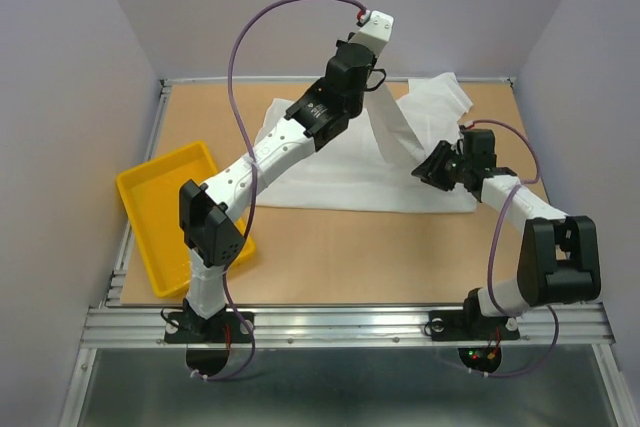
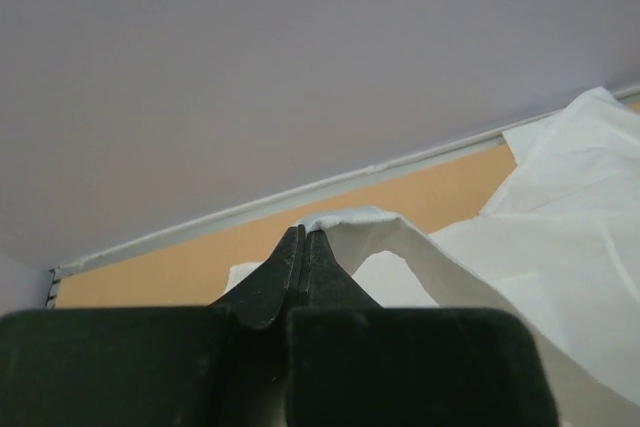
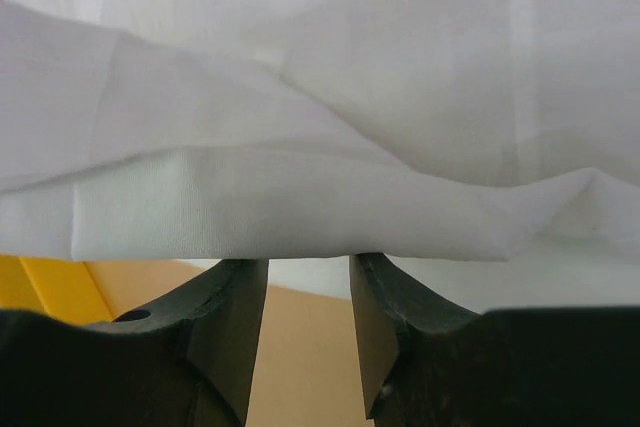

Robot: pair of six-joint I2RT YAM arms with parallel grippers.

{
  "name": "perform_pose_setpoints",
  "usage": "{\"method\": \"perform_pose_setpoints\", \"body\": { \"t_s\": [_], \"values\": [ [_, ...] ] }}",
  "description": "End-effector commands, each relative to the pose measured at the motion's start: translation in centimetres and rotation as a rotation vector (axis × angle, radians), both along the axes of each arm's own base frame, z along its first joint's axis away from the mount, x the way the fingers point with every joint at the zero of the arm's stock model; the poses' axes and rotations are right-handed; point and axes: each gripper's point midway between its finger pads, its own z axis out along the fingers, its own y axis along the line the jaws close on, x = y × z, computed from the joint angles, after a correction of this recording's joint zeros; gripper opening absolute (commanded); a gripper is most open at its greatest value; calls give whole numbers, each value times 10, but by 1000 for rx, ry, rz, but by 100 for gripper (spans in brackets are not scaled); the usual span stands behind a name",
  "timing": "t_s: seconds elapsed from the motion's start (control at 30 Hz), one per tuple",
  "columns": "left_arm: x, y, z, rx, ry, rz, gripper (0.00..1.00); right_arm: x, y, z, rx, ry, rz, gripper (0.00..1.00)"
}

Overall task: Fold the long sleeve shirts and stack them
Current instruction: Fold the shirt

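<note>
We see one white shirt [image 1: 330, 172] lying spread on the table [image 1: 330, 247], in the far half and more toward the right edge, with a crumpled part at the far right corner. The yellow tray [image 1: 160, 162] sits at the left edge, apart from the shirt.

The left gripper [image 1: 375, 87] is over the far edge. In its wrist view the jaws are pressed together on a raised edge of cloth [image 2: 350, 219], and a strip of fabric runs from it down to the rest of the shirt (we think it is a sleeve, but we cannot be sure). The right gripper [image 1: 425, 169] is at the shirt's near right part. Its fingers [image 3: 235, 297] stand apart, with a hem of the shirt [image 3: 300, 217] just over their tips and nothing clamped.

We judge that the first fold is in hand and nothing is stacked yet. The next move probably calls for carrying the pinched part over the body of the shirt and laying it flat. The right gripper would need to close on the hem first, because thin fabric drags easily.
</note>
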Motion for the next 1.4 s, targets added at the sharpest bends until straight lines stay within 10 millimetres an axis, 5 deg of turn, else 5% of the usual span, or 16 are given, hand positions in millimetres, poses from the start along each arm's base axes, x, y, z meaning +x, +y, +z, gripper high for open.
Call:
{"method": "perform_pose_setpoints", "body": {
  "t_s": [0.0, 0.2, 0.37, 0.53, 0.63, 0.8, 1.1, 1.37],
  "values": [
    [-7, -9, 77, -110, -177, -86, 0, 43, -21, 27, -52, -118, -159, 44],
    [-4, -12, 89, -121, -232, -95, 0, 51, -35, 14, -46, -90, -300, 45],
    [5, -16, 73, -62, -224, -77, 0, 46, 0, 42, 41, -195, -69, 45],
    [3, -23, 33, -11, -145, -120, 0, 34, -30, 68, -93, -299, -148, 51],
    [0, -21, 11, 6, -101, -124, 0, 25, -54, 63, -180, -269, -207, 57],
    [-2, -21, -12, 18, -53, -128, 0, 17, -86, 31, -260, -147, -309, 61],
    [0, -14, -22, 42, -35, -90, 0, -2, -101, -34, -309, 38, -371, 61],
    [-3, -10, -28, 47, -22, -83, 0, -7, -100, -42, -316, 57, -352, 60]
  ]
}}
